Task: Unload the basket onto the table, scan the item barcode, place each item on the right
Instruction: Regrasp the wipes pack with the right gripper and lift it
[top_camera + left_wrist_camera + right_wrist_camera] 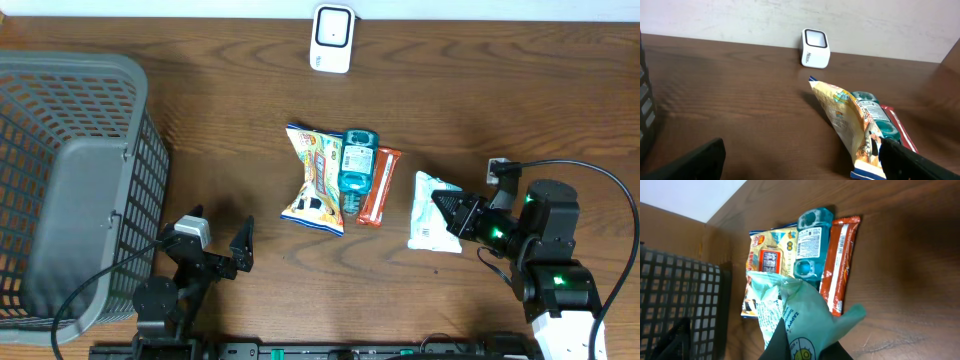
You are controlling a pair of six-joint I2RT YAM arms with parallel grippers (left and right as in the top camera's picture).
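Note:
A pale mint-green packet (430, 212) with printed text is held up above the right of the table, and my right gripper (458, 213) is shut on its near end. In the right wrist view the packet (805, 315) is pinched between the dark fingers (777, 347), its far end crumpled. A white barcode scanner (331, 38) stands at the table's far edge, also seen in the left wrist view as the scanner (815, 48). My left gripper (225, 250) stands open at the front left, with nothing between its fingers (695, 160).
A yellow chips bag (315, 182), a teal bottle (356, 168) and a red bar (378, 187) lie side by side mid-table, left of the held packet. A grey mesh basket (70, 180) fills the left side. The chips bag (847, 120) lies close to my left gripper's right finger.

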